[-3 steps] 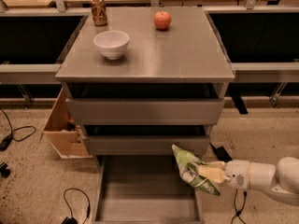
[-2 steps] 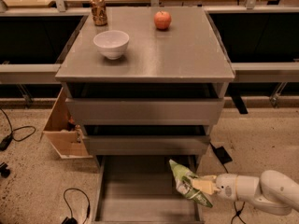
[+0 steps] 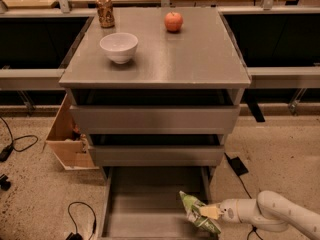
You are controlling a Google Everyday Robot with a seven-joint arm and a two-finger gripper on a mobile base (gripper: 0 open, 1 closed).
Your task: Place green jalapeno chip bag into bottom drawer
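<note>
The biggest thing here is the grey cabinet (image 3: 175, 59), and it has 3 drawers in front. The top 2 drawers (image 3: 155, 119) are pushed nearly in. The bottom drawer (image 3: 142, 209) is pulled out wide, and its flat grey floor is bare on the left and in the middle. A white arm (image 3: 280, 215) reaches in from the right side, low down by the floor. A cardboard box (image 3: 67, 141) sits on the ground to the left of the cabinet, and black cords (image 3: 22, 141) lie near it. The green jalapeno chip bag (image 3: 191, 207) is over the right front part of the bottom drawer, close to its right wall, and it is tipped at a slant. I cannot tell if the bag touches the drawer floor or hangs just above it. The gripper (image 3: 209, 212) is at the end of the arm, right at the drawer's right side, and its 2 fingers are pinched onto the bag. On top of the cabinet sit a white bowl (image 3: 119, 46), a red apple (image 3: 173, 21) and a can (image 3: 105, 11), all well apart from the bag. I think the job is almost done. The drawer is open and the bag is in the right spot. What is left is to let go of the bag so it lies in the drawer, then pull the arm away.
</note>
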